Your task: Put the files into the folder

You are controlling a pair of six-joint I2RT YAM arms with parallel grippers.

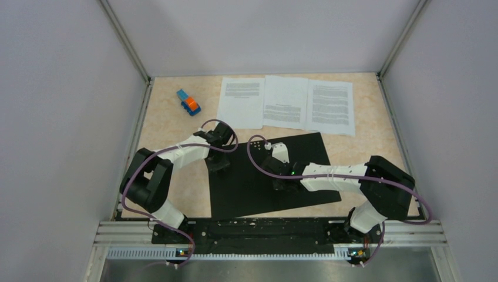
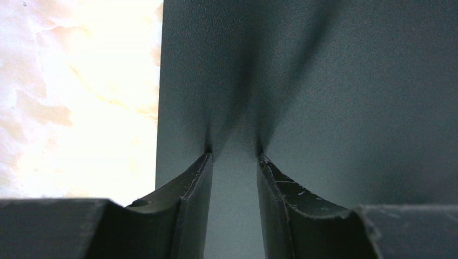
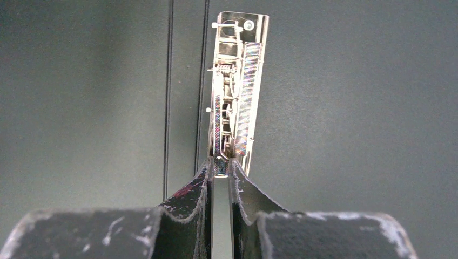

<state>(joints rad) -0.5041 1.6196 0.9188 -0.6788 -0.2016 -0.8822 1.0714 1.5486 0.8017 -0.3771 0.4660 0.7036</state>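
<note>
Files (image 1: 286, 101): 3 sheets of white paper, flat rects w/ blocks of black print. They lie side by side in a row at the far edge of the table (image 1: 170, 126), edges meeting or just overlapping. None in the folder yet.
Folder (image 1: 258, 194): 1, opened flat w/ inside up, mid table, just nearer than the files and a bit skewed. Thin rect, matte black, fine-grained surface.
Metal clip (image 3: 235, 91): 1, shiny chrome, long + narrow, w/ small spring and ribbed bar. It lies on the folder's inside beside the spine.
Crease lines (image 3: 170, 81): 2, thin, parallel, running just L of the clip in the right wrist view.
L gripper (image 2: 235, 156): 1, w/ 2 dark fingers. Jaws part-open, nothing btwn them. Tips are down on the folder's black surface, close to its L edge, w/ table showing beside it.
R gripper (image 3: 221, 164): 1, w/ 2 dark fingers, scuffed w/ whitish marks. Jaws narrow, tips pinched on the near end of the metal clip, over mid folder.
Toy block (image 1: 189, 102): 1, blue + orange, small + chunky, far-L part of table, near the L-most sheet but apart from it.
Table top: 1, pale beige, marbled pattern, smooth.
Arms: 2, white links + black joints, 1 purple cable (image 1: 136, 176) looping along each.
</note>
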